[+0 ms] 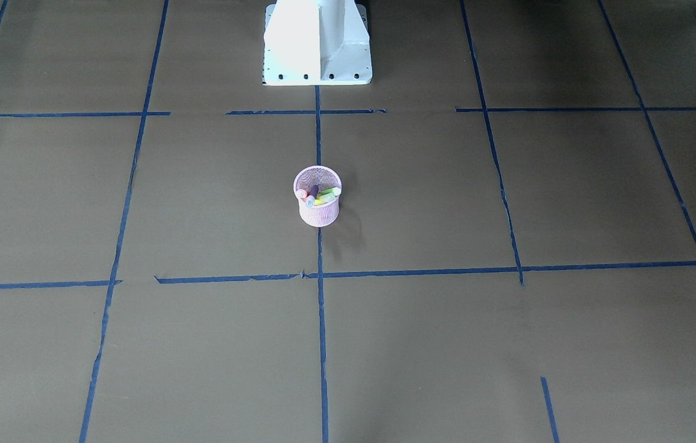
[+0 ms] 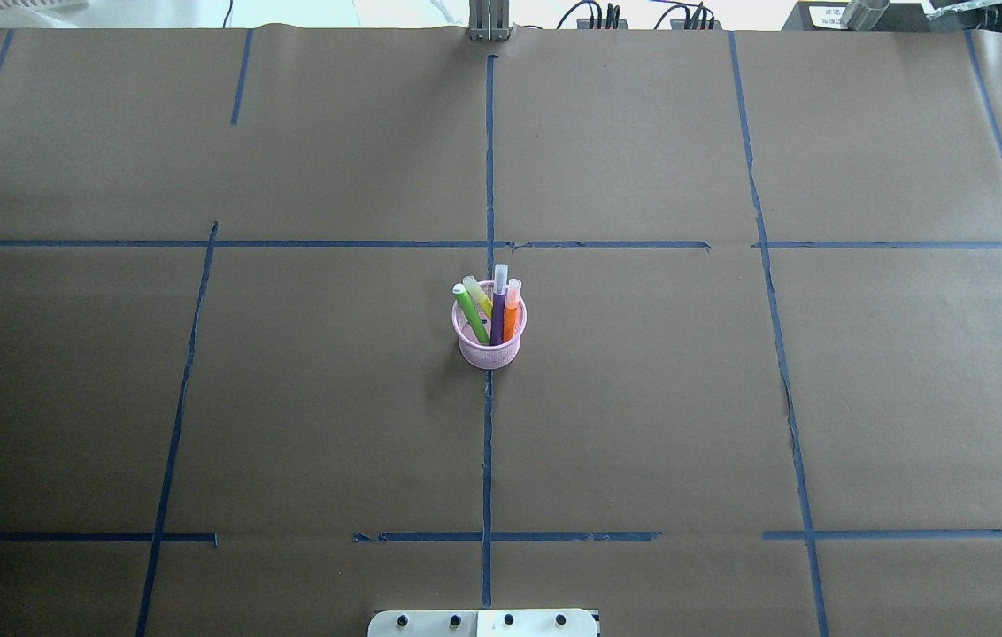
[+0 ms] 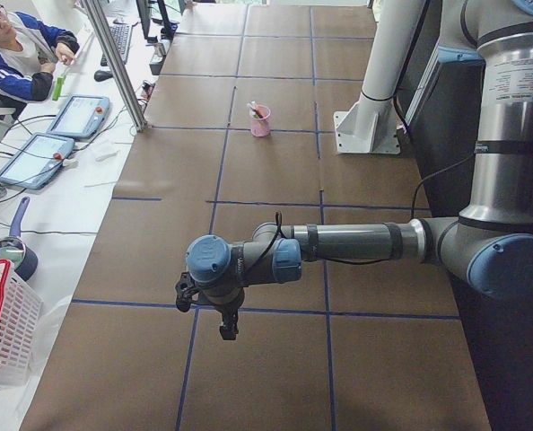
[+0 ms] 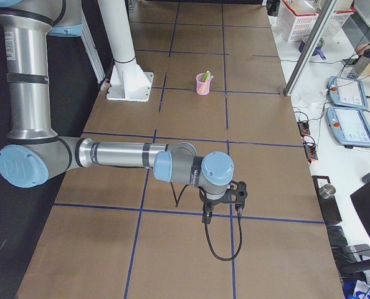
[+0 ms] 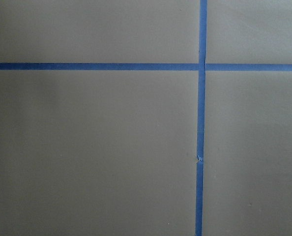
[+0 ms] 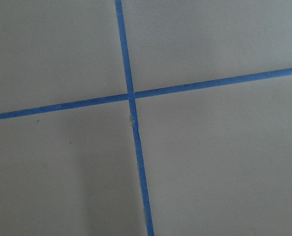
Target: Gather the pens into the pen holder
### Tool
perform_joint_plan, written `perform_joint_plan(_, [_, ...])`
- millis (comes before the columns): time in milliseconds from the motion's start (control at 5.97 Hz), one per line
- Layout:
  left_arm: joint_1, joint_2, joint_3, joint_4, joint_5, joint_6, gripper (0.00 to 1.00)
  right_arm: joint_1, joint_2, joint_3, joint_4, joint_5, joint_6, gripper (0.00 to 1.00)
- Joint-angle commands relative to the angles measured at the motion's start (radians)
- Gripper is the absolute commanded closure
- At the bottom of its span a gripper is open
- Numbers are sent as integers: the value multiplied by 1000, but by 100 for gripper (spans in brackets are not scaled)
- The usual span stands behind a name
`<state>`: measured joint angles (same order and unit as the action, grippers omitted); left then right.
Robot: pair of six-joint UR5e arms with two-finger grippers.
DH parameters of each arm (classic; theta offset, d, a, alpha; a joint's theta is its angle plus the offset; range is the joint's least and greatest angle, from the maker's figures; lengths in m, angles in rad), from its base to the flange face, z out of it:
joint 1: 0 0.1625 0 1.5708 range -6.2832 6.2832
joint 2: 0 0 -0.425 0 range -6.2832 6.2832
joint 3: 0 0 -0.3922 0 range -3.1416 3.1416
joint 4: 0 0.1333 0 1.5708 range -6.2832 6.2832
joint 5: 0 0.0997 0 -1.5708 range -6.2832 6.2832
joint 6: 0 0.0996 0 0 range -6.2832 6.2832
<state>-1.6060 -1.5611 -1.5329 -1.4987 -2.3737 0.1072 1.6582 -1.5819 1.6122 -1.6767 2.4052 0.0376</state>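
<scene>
Looks done: pens (image 2: 498, 310) all inside the holder (image 2: 489, 352), leaning on its rim, at mid-bench (image 2: 200, 398) on a tape line. Could tip the light, top-heavy holder by sweeping an arm across the middle. Cannot tell how far the left jaws or right jaws stand open, seen only from the side; hang low over the bench, well apart from the holder, nothing seen in them.

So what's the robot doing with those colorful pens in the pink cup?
Nothing is being handled right now. The green pen, purple pen and orange pen stand in the pink pen holder in the middle of the table, with their tops poking out. The left arm and right arm hang low over the table's two ends, far from the holder. The collecting looks done.
</scene>
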Motion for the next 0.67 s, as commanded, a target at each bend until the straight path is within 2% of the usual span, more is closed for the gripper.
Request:
perform_joint_plan(0, [0,3,2,-2,4,0,0,0,-9,-6,0,-1,-5,0])
perform_joint_plan(502, [0,1,2,-2,4,0,0,-2,-46,-8,69,-4,-4,0])
